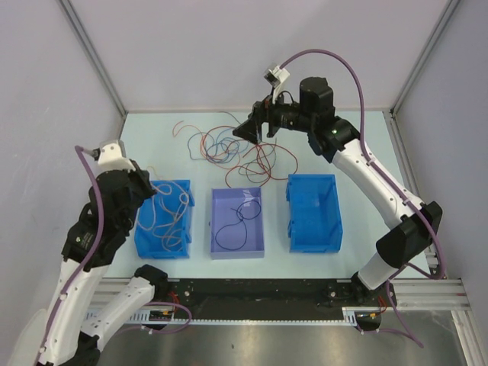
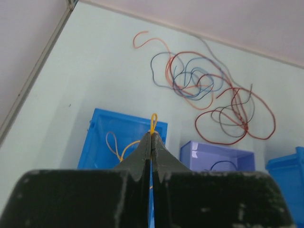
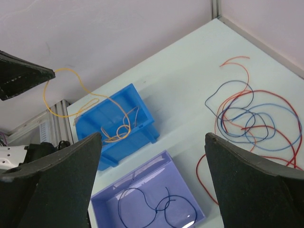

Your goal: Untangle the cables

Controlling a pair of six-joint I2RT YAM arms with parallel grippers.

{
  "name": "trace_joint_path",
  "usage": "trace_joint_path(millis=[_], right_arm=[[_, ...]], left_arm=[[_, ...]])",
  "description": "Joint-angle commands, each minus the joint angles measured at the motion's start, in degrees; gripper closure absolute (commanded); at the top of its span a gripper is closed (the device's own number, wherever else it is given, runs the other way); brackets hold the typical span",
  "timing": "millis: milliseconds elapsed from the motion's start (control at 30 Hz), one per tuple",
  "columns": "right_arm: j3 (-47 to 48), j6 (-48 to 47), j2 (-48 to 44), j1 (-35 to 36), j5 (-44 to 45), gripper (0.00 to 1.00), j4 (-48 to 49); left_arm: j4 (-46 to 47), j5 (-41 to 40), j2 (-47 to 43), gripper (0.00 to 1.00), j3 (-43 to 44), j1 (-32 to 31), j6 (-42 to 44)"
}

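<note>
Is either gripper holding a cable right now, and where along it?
The left gripper is shut on an orange cable, pinching a small loop that pokes past its fingertips. The right gripper is open, holding nothing.

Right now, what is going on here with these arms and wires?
The left gripper is shut on an orange wire that hangs into the left blue bin. The right gripper hangs open above the tangle of red, blue and orange wires on the table. One dark wire lies in the purple bin.
</note>
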Motion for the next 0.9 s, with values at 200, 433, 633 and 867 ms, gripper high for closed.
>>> trace_joint_path(millis=[200,433,633,867], right_arm=[[-1.8,1.7,-0.4,0.4,0.2,0.06,2.8],[-1.8,1.7,0.0,0.5,0.2,0.06,2.7],[-1.7,1.4,0.4,0.5,0.5,0.06,2.0],[-1.1,1.7,1.4,0.6,0.3,0.06,2.5]], left_arm=[[-0.1,-2.8,-1.7,1.0,-5.4,0.4,-3.0],[0.0,-5.7,0.0,1.0,-3.7,0.4,-2.7],[-0.6,-7.2,-0.1,0.69,-4.3,0.3,-4.2],[-0.2,-6.6,-1.2,0.31,-5.2,0.3,-4.2]])
